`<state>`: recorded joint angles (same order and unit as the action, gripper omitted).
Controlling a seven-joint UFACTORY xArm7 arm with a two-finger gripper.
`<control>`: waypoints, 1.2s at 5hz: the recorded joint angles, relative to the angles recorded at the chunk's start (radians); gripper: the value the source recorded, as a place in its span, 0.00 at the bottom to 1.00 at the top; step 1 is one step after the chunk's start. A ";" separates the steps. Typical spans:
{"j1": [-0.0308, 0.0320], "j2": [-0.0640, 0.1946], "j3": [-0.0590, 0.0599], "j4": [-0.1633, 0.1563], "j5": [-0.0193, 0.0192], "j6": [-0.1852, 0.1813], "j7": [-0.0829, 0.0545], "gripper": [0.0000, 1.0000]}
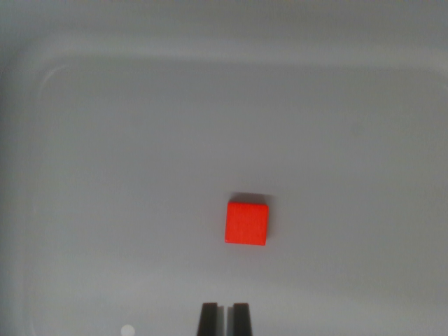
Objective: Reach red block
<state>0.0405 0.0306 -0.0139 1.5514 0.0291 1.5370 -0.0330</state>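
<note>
Red block [246,223] flat on pale tray floor [126,161], centre-right, slightly beyond gripper [225,318]. Jaws nearly together, holding nothing, tips apart from block, probably poised for approach.

Red block [246,223] on grey tray floor [140,175], just above near-closed gripper [225,318] tips.

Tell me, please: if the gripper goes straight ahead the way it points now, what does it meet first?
Probably the red block. The gripper points almost straight down, and the block lies just ahead, slightly toward the wrist view's right. Nothing else stands between them on the grey tray. Depth is unclear.
</note>
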 joint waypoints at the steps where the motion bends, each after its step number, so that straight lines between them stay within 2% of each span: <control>1: 0.0000 0.000 0.000 0.000 0.0000 0.000 0.000 0.00; 2: -0.0006 0.008 -0.001 -0.020 0.0007 -0.028 0.000 0.00; 3: -0.0006 0.008 -0.001 -0.020 0.0007 -0.028 0.000 0.00; 4: -0.0013 0.017 -0.001 -0.044 0.0014 -0.061 -0.001 0.00; 5: -0.0013 0.017 -0.001 -0.044 0.0014 -0.061 -0.001 0.00; 6: -0.0021 0.027 -0.002 -0.071 0.0023 -0.097 -0.001 0.00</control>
<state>0.0384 0.0579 -0.0158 1.4806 0.0314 1.4401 -0.0338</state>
